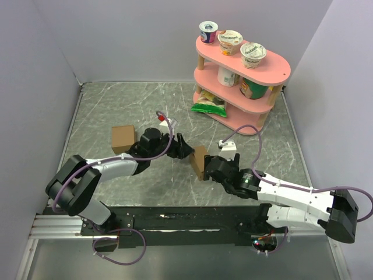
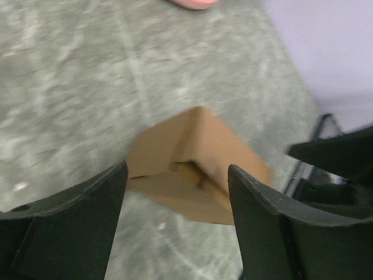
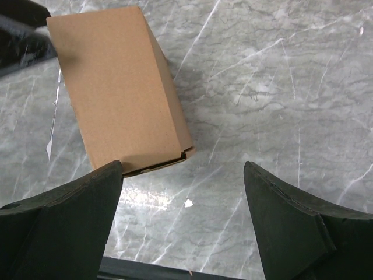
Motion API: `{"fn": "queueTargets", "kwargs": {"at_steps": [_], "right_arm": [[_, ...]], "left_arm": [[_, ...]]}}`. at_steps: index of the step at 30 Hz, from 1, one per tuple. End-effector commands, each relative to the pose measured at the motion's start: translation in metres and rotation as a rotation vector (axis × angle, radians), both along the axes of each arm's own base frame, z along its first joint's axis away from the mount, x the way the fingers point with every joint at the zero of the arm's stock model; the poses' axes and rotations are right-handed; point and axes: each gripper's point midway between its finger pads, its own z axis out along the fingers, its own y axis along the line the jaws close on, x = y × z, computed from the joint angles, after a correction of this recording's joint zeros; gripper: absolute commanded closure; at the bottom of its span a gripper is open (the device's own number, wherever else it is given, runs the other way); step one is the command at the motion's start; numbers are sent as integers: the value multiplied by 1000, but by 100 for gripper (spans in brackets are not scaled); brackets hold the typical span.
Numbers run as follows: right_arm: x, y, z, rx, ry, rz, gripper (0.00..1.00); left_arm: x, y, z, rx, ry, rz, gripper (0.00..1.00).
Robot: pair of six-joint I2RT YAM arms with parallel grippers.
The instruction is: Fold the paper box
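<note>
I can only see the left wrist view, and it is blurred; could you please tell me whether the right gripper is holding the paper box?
Observer: No. The right wrist view shows the right gripper open, and the paper box lies ahead of one fingertip, not between them.
Operator: Thank you. Is anything similar nearby that I might confuse it with?
Observer: Yes, the top view shows a brown cardboard cube beside the left arm, well clear of the paper box.
Operator: And what stands beyond the box?
Observer: A pink shelf carrying yogurt cups, in the far right corner.
</note>
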Motion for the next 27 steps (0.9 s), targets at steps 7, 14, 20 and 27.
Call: {"fn": "queueTargets", "kwargs": {"at_steps": [7,14,20,27], "right_arm": [[-16,-26,-21,-114,72,18,10],[-15,-25,-20,-116,66,21,10],[-15,-24,-22,-113,70,19,10],[-15,-24,-23,-121,75,22,10]], "left_arm": [[30,-2,11,65,-54,4,33],[27,-13,0,24,-2,-51,39],[15,-14,-10,-18,29,-73,40],[32,1,5,-8,-14,13,32]]}}
